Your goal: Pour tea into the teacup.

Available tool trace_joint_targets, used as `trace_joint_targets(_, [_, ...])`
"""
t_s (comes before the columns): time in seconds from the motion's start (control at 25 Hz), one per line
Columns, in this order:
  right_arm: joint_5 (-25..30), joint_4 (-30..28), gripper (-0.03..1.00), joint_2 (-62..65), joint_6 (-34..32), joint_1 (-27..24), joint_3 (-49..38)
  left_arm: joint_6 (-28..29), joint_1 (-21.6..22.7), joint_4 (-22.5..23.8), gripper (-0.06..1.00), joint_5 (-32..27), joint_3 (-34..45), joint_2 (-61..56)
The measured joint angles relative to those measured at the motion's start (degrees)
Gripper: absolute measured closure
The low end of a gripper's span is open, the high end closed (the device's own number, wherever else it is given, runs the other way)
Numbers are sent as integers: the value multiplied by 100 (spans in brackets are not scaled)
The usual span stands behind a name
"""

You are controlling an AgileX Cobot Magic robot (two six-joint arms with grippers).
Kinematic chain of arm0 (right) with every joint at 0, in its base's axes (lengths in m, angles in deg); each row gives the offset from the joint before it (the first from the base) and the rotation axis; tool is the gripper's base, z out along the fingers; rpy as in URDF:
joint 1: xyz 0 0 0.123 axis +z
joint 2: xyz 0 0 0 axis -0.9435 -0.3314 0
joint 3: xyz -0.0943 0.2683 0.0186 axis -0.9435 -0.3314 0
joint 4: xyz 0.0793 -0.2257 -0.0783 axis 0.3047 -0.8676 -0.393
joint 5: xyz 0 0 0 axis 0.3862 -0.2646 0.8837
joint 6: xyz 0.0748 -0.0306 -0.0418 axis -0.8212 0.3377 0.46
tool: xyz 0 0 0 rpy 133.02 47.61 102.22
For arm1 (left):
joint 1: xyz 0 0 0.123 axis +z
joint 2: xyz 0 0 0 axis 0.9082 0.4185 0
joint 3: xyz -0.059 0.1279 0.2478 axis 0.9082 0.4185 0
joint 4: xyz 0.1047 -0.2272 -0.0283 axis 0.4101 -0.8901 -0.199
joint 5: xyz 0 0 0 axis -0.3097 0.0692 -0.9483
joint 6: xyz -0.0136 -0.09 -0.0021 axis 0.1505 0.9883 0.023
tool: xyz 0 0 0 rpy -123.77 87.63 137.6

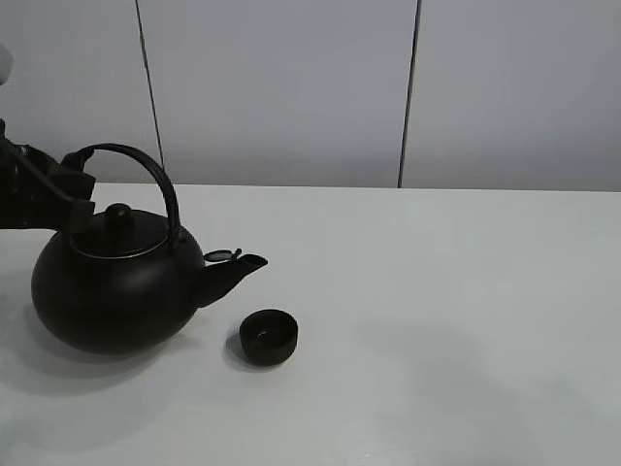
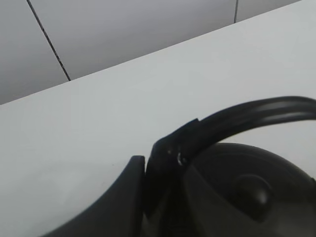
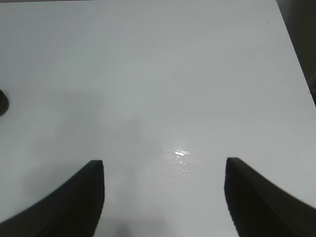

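A big round black kettle point(image 1: 112, 286) with an arched handle point(image 1: 146, 170) hangs just above the left of the white table, its short spout point(image 1: 238, 269) pointing right, just above and left of the teacup. The teacup point(image 1: 269, 336) is a small, low, matte black bowl without a handle, upright on the table. My left gripper point(image 1: 73, 194) is shut on the left end of the kettle handle; the left wrist view shows its fingers point(image 2: 128, 197) clamped on the handle point(image 2: 256, 111) above the lid knob point(image 2: 252, 195). My right gripper point(image 3: 164, 165) is open over bare table and holds nothing.
The white table point(image 1: 446, 320) stretches to the right of the cup. A grey panelled wall point(image 1: 291, 87) stands behind it. A small dark sliver point(image 3: 2, 103) shows at the edge of the right wrist view; I cannot tell what it is.
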State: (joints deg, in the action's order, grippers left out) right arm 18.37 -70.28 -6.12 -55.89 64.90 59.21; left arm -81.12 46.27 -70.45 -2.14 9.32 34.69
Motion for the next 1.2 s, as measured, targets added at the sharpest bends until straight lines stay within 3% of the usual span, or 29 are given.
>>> trace_joint_targets(1.2, [0, 0, 49, 0, 0, 0, 0, -679, 0, -172, 82, -275, 0, 0])
